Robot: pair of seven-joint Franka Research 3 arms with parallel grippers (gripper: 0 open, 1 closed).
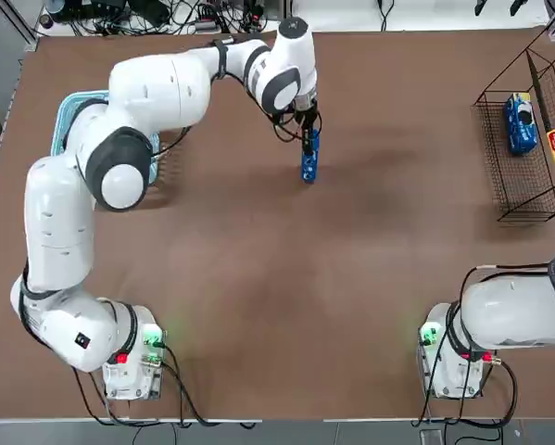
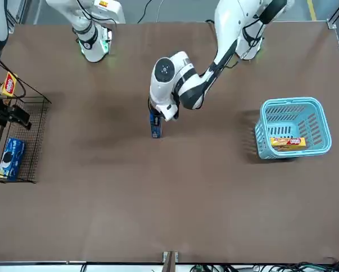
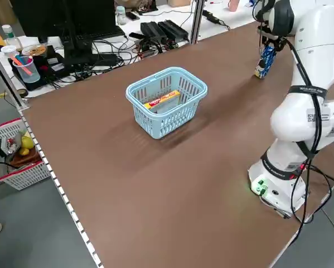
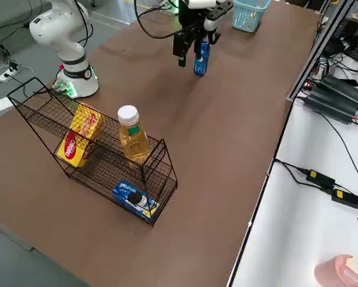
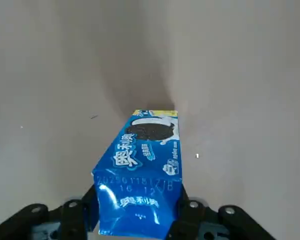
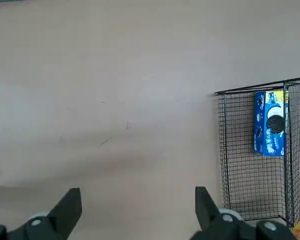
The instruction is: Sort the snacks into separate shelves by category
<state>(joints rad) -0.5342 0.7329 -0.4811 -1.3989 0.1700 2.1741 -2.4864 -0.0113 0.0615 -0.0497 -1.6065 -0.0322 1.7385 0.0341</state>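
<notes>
Now the left claw [image 1: 309, 148], closed on a blue packet [image 1: 309, 159] standing on the counter [image 1: 277, 278], should release it by opening.

A light blue basket [image 2: 315, 116] sits near a brown table's [image 2: 175, 198] edge.

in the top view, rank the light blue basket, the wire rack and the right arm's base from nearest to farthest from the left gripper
Measured from the left gripper, shut on a blue packet mid-table:
1. Light blue basket, toward the robot's left, partly hidden under the left arm.
2. Wire rack, at the table's right edge.
3. Right arm's base, at the near right corner; only slightly farther than the rack.
</notes>
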